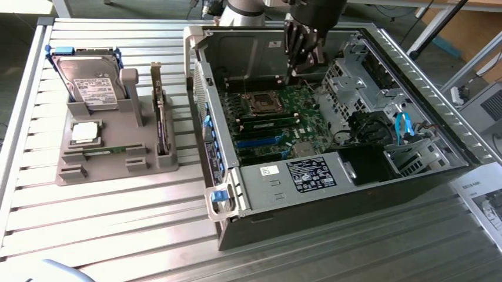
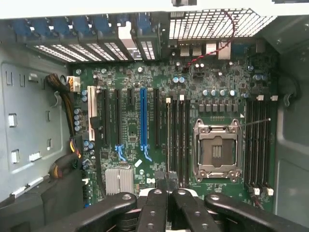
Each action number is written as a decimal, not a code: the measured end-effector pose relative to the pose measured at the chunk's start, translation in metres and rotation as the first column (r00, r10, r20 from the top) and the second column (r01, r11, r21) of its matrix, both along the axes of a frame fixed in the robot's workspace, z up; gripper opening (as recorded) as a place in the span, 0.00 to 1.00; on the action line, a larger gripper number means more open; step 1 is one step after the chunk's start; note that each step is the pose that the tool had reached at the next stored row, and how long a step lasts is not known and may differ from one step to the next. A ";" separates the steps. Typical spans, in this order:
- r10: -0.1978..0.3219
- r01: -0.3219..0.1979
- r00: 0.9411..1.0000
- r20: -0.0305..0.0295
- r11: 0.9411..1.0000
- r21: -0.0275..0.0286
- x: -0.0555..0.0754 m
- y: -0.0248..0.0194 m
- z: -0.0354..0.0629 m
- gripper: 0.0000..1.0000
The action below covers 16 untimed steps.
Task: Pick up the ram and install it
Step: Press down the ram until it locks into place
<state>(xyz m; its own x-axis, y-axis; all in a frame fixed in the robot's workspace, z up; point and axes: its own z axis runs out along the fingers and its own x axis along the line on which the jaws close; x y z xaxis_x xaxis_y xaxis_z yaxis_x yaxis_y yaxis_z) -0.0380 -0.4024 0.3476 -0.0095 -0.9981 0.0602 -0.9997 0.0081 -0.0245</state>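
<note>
**Shut, empty black claw (image 1: 302,69) hangs inside the open computer case, well apart from the ram.**
The black tower computer case (image 1: 314,205) lies on its side on the ribbed metal counter (image 1: 117,223) with its panel off, so the green motherboard (image 2: 130,130) faces up, presumably for access. The grey moulded holder (image 1: 149,161) keeps parts separate and graspable: one silver hard drive (image 1: 90,85), one upright expansion card (image 1: 161,120), and one thin green ram stick (image 1: 106,150) lying flat. Two banks of memory slots flank one processor socket (image 2: 216,150).
</note>
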 end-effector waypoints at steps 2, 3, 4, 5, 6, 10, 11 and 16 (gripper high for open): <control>0.000 0.000 1.000 0.000 1.000 0.000 0.003 0.0000 0.0000 0.10; 0.000 0.000 1.000 0.000 1.000 0.000 0.005 0.0000 0.0000 0.10; 0.000 0.000 1.000 0.000 1.000 0.000 0.007 0.0000 0.0000 0.10; 0.000 0.000 1.000 0.000 1.000 0.000 0.008 0.0000 0.0000 0.10; 0.000 0.000 1.000 0.000 1.000 0.000 0.010 0.0000 0.0000 0.10; 0.000 0.000 1.000 0.000 1.000 0.000 0.011 0.0000 0.0000 0.10; 0.000 0.000 1.000 0.000 1.000 0.000 0.011 0.0000 0.0000 0.10; 0.000 0.000 1.000 0.000 1.000 -0.001 0.011 0.0000 0.0009 0.10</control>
<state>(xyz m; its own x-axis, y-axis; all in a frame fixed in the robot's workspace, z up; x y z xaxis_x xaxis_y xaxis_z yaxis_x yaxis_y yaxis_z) -0.0270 -0.4023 0.3485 -0.0095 -0.9981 0.0612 -0.9997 0.0080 -0.0243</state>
